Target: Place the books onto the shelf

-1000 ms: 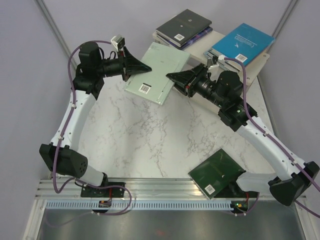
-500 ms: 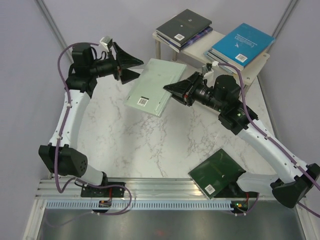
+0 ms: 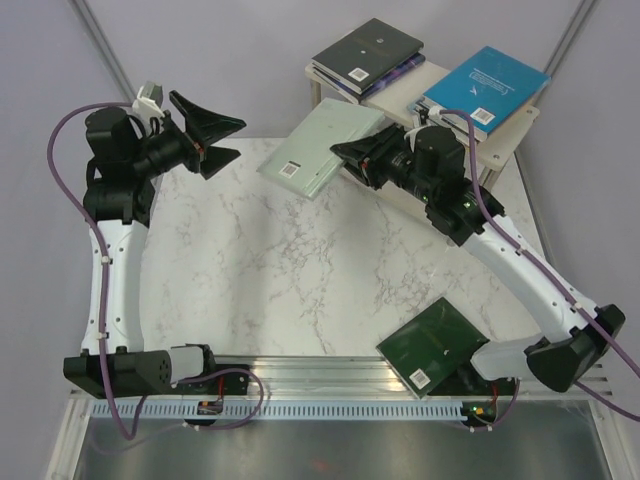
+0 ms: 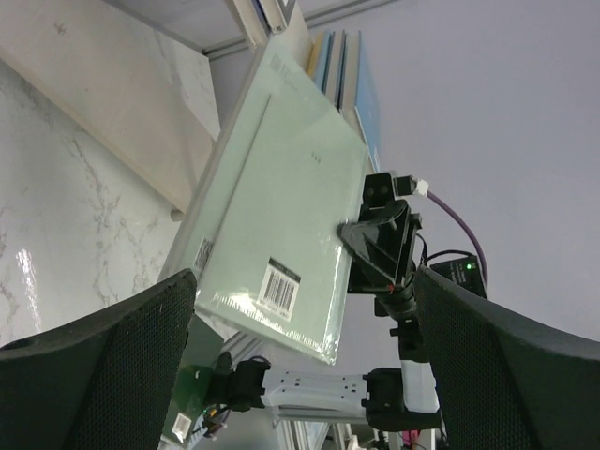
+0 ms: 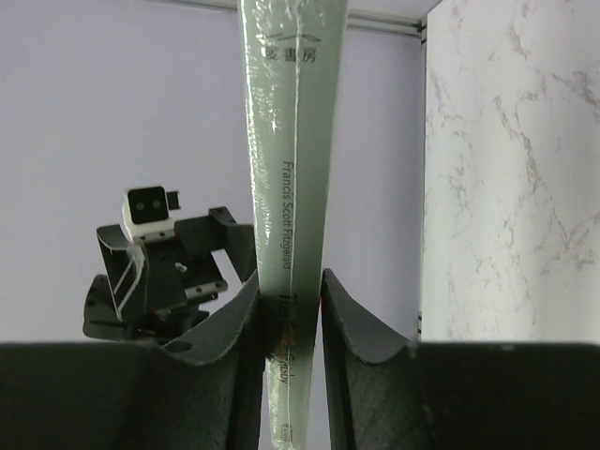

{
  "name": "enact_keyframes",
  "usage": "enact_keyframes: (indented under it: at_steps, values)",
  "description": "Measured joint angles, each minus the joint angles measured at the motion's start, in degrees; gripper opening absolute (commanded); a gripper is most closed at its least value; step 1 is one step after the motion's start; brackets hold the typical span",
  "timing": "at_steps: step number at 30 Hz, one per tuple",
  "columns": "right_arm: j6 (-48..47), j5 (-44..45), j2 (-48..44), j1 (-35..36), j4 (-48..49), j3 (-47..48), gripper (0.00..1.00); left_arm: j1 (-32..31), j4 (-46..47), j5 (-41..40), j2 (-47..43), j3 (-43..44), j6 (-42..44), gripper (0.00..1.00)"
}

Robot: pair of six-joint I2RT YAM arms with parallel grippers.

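Observation:
A pale mint book [image 3: 318, 142] hangs above the table's far side, and my right gripper [image 3: 343, 153] is shut on its right edge. The right wrist view shows its spine [image 5: 287, 178] pinched between the fingers [image 5: 236, 319] of that gripper [image 5: 290, 292]. My left gripper [image 3: 238, 138] stands open to the left of the book, apart from it. Through the left wrist view the mint book [image 4: 272, 211] shows beyond the spread gripper [image 4: 305, 277]. The cream shelf [image 3: 398, 97] at the far right carries a black-topped stack [image 3: 368, 52] and a cyan-topped stack [image 3: 486, 84]. A dark green book [image 3: 432, 346] lies by the right arm's base.
The shelf's thin legs [image 3: 315, 95] stand on the white marble table [image 3: 290, 270]. Grey walls close in the back and both sides. A metal rail [image 3: 320, 375] runs along the near edge between the arm bases.
My left gripper opened, let go of the mint book and drew back to the left. The right gripper kept the book and held it roughly in place.

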Motion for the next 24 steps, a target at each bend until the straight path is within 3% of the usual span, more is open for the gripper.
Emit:
enact_keyframes:
  at_steps: [11, 24]
  values:
    - [0.2, 3.1, 11.1, -0.1, 2.9, 9.3, 0.00, -1.0, -1.4, -0.8, -1.2, -2.6, -3.3, 0.99]
    - [5.5, 3.3, 14.5, 1.4, 12.8, 9.5, 0.00, -3.0, 2.3, -3.3, -3.1, -7.5, -8.7, 0.97]
